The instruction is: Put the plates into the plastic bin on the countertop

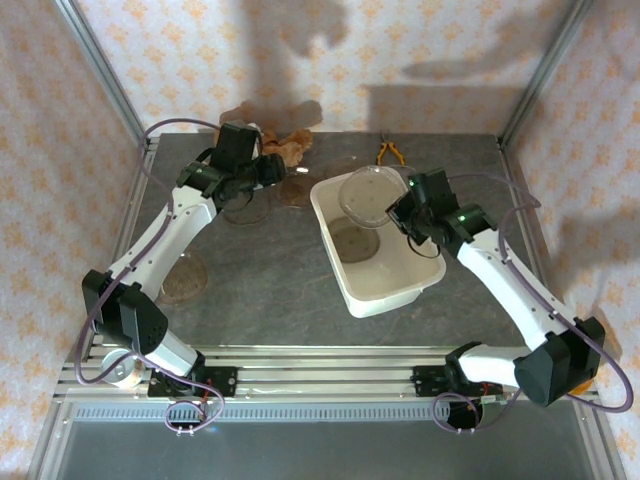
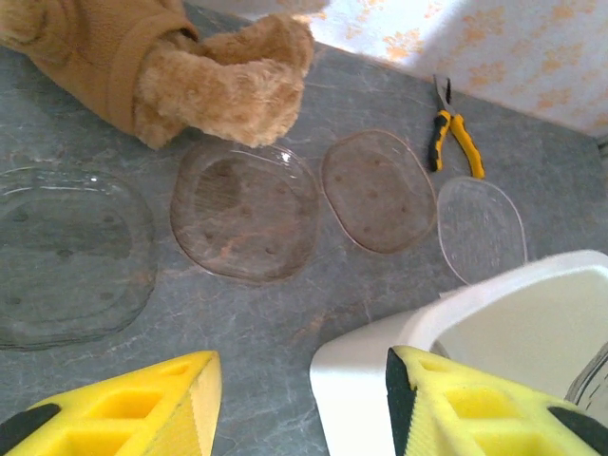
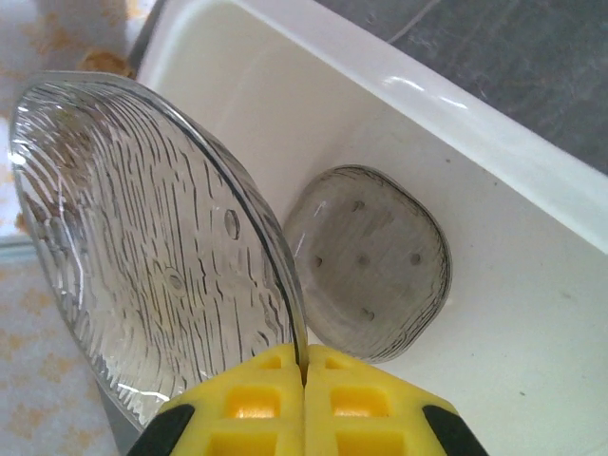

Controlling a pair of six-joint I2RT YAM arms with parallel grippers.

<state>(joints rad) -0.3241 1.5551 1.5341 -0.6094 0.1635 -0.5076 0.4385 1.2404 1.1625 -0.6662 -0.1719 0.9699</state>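
My right gripper [image 3: 304, 366] is shut on the rim of a clear plate [image 3: 152, 237], holding it tilted on edge over the white plastic bin [image 3: 475, 123]. Another plate [image 3: 370, 261] lies flat on the bin's floor. From above, the held plate [image 1: 370, 195] hangs over the bin's [image 1: 400, 295] far end, beside the right gripper [image 1: 402, 212]. My left gripper [image 2: 304, 399] is open and holds nothing, hovering over the countertop [image 2: 256, 323] by the bin's corner [image 2: 370, 380]. Several plates lie ahead of it, among them three [image 2: 66, 252] [image 2: 245, 211] [image 2: 378, 190]. One more plate [image 1: 185, 280] rests at the left.
A brown plush toy [image 2: 190, 66] lies at the back left, touching the plate row. Yellow-handled pliers [image 2: 454, 138] lie at the back of the countertop. A white tape roll [image 1: 120, 370] sits by the left arm's base. Aluminium rails edge the near side.
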